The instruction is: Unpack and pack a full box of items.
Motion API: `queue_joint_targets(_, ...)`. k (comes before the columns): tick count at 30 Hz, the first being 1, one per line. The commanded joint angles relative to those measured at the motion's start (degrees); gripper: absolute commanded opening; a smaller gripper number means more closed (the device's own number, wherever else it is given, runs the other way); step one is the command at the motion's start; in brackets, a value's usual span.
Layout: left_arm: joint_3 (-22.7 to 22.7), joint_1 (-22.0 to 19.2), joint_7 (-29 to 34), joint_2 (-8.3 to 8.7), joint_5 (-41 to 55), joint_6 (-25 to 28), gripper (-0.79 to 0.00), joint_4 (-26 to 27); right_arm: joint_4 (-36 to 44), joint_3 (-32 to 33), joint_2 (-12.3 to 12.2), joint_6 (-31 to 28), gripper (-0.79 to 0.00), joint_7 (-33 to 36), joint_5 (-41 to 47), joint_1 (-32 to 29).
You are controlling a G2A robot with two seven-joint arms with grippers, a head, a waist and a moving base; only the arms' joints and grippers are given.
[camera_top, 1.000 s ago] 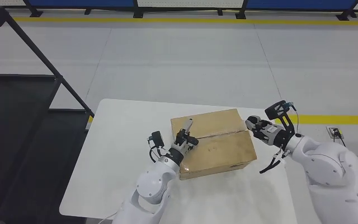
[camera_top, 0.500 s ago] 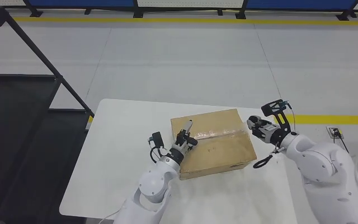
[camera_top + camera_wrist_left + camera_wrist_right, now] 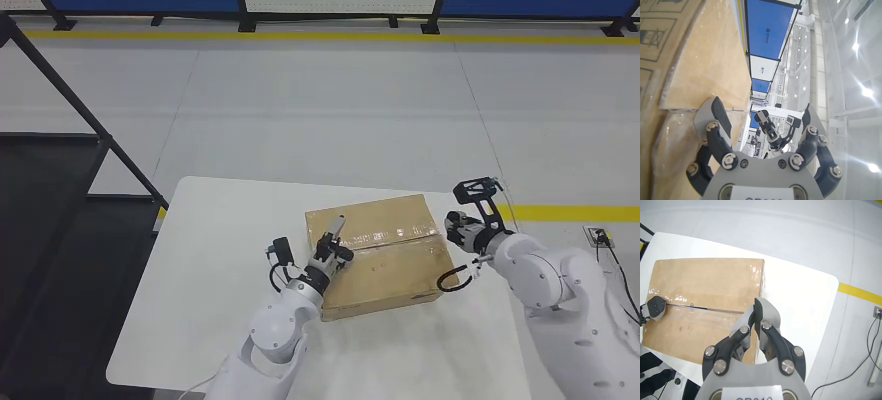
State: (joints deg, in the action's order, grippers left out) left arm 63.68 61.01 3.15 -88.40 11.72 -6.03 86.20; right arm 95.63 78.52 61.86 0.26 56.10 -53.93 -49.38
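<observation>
— What's moved?
— The right arm has swung in closer to the box, and its wrist now sits tighter against the box's right end than a second ago. The left arm has kept its place at the box's left end
— And the box itself?
— Closed and lying flat on the white surface, between the two arms. Clear tape runs along the middle seam, and a thin dark slit shows partway along it
— The right jaws?
— Together, pads pressed flat to each other, right at the box's upper right edge where the seam ends. Whether any tape is pinched between them I cannot tell
— The left jaws?
— Apart. One of its pads rests on the box top at the seam's left end, and the other finger stands up clear of the cardboard
— Anything else nearby?
— A yellow floor line beyond the box's right end, and a black frame well off past its left end
</observation>
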Motion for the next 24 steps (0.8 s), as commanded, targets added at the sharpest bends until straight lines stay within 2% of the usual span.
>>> queue_joint_targets(1,0.0,0.0,0.0,-0.02,0.0,0.0,0.0,0.0,-0.3,-0.9,0.1,1.4,-0.785,0.3,-0.6,0.7)
queue_joint_targets(3,0.0,0.1,0.0,-0.04,-0.1,0.0,0.0,0.2,-0.5,-1.2,0.2,1.1,-0.776,-0.2,0.0,1.0)
queue_joint_targets(5,0.1,0.3,0.0,-0.07,0.0,0.1,0.0,0.5,0.0,-0.8,0.2,-1.4,-0.72,-1.1,2.0,0.6)
queue_joint_targets(8,0.2,0.5,0.0,-0.1,0.0,0.2,0.0,0.9,0.8,0.8,-0.1,-7.0,-0.591,-2.0,7.1,-0.6)
queue_joint_targets(11,0.1,0.7,-0.1,-0.16,0.3,0.5,0.0,1.3,0.0,1.6,-0.2,-8.7,-0.628,1.9,12.8,-0.6)
queue_joint_targets(13,0.1,0.9,-0.2,-0.22,0.4,0.9,0.0,1.8,-1.3,0.8,-0.1,-8.1,-0.785,5.7,16.7,1.2)
queue_joint_targets(19,0.7,2.0,-0.5,-0.25,1.4,2.0,0.0,4.1,-8.6,-0.9,0.2,-5.8,-0.785,14.0,27.5,6.6)
queue_joint_targets(24,1.7,3.1,-0.6,-0.15,1.9,2.5,0.0,6.7,-14.1,-3.4,0.5,-3.8,-0.785,16.7,29.8,10.6)
